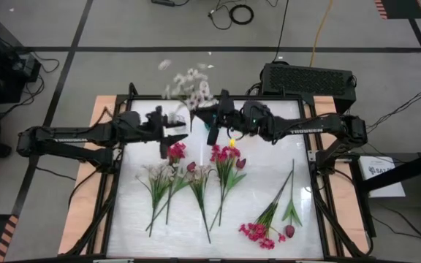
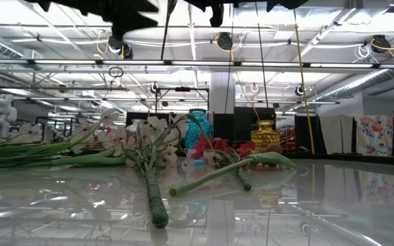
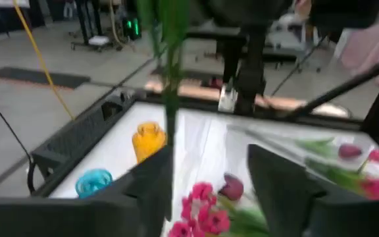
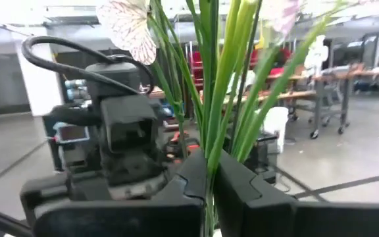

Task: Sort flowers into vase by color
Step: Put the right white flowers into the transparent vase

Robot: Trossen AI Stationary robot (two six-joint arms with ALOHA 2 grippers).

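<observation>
I see my right gripper [image 4: 210,187] raised above the far middle of the counter [image 1: 269,234], its jaws pinched tight on the green stems of a white sprig [image 1: 188,86]. The sprig stands nearly upright, its pale, faintly pink-veined blossoms fanning out over the counter's far edge. In the right wrist view the stems rise straight out from between the two dark fingers [image 4: 176,197].

My left gripper [image 1: 172,130] hangs just beside it, to its left, with jaws spread wide and holding nothing; the left wrist view shows a clear gap between its fingers [image 3: 288,191], and a blurred green stem passes in front of them.

The other flowers lie flat on the glossy white counter. Near the middle are white sprigs [image 1: 156,175] and magenta-pink clusters [image 1: 225,155] on long leafy stems. A dark maroon tulip [image 1: 289,231] and another magenta cluster [image 1: 256,234] lie toward the near right.

A yellow vase [image 3: 149,139] and a turquoise vase [image 3: 94,181] stand at the far side of the counter.

I can read white lettering on each arm that seems to say TROSSEN. A white label sits beside the counter's right side; its writing is too small to read.
</observation>
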